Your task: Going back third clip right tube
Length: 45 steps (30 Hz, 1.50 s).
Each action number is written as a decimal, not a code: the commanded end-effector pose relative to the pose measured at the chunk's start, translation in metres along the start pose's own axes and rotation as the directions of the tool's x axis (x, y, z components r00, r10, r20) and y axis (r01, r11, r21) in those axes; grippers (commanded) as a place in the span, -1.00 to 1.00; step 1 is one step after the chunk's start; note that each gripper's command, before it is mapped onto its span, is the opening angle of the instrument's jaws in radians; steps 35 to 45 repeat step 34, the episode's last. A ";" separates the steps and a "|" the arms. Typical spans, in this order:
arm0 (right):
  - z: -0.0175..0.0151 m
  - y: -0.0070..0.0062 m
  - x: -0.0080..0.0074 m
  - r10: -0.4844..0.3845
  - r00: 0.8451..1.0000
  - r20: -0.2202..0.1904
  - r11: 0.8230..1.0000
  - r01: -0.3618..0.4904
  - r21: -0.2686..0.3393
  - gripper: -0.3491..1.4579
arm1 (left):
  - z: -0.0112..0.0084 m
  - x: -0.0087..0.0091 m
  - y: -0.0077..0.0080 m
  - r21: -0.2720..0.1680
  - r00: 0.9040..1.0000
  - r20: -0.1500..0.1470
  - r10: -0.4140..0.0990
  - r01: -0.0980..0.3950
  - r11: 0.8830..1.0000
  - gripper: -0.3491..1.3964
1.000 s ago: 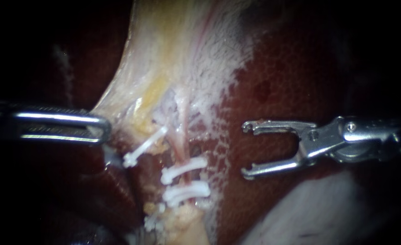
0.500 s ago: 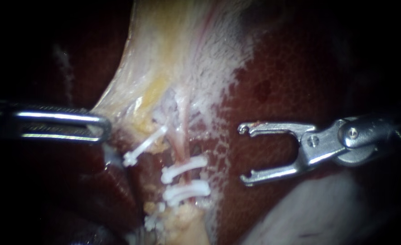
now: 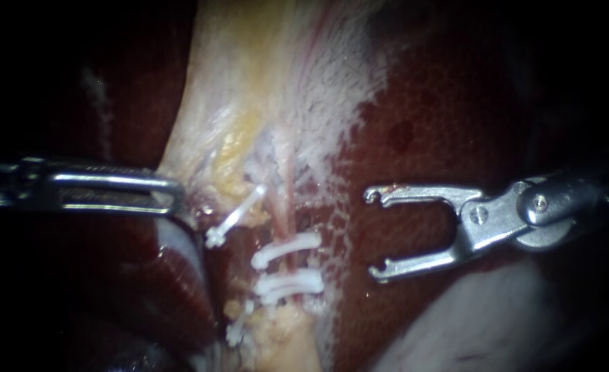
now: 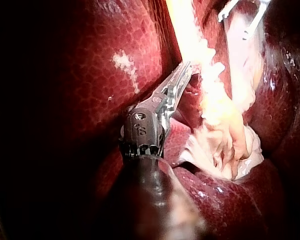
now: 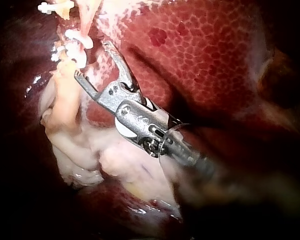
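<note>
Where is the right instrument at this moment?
In the endoscope view the right instrument comes in from the right; its open, empty jaws hang over the dark red liver, right of the white clips on the tube, not touching them.

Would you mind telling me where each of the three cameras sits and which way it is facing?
Endoscope: close to the tissue, facing the clips on the tube; left instrument and right instrument enter from opposite sides.
Left wrist: on the left arm, looking along its own shaft to where it grips pale tissue.
Right wrist: on the right arm, looking along its open instrument toward the liver.
Shared: all three show the white clips.
</note>
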 end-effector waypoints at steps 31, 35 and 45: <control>0.0000 -0.0001 0.0000 0.000 1.000 0.000 1.000 0.000 0.001 0.05 | 0.0023 0.0011 -0.0014 0.033 1.000 -0.024 0.000 0.001 0.999 -1.00; 0.0000 -0.0001 0.0000 0.000 1.000 0.000 1.000 0.000 0.001 0.05 | 0.0024 0.0010 -0.0014 0.033 1.000 -0.024 0.000 0.001 0.999 -1.00; 0.0000 -0.0001 0.0000 0.000 1.000 0.000 1.000 0.000 0.001 0.05 | 0.0024 0.0010 -0.0014 0.033 1.000 -0.024 0.000 0.001 0.999 -1.00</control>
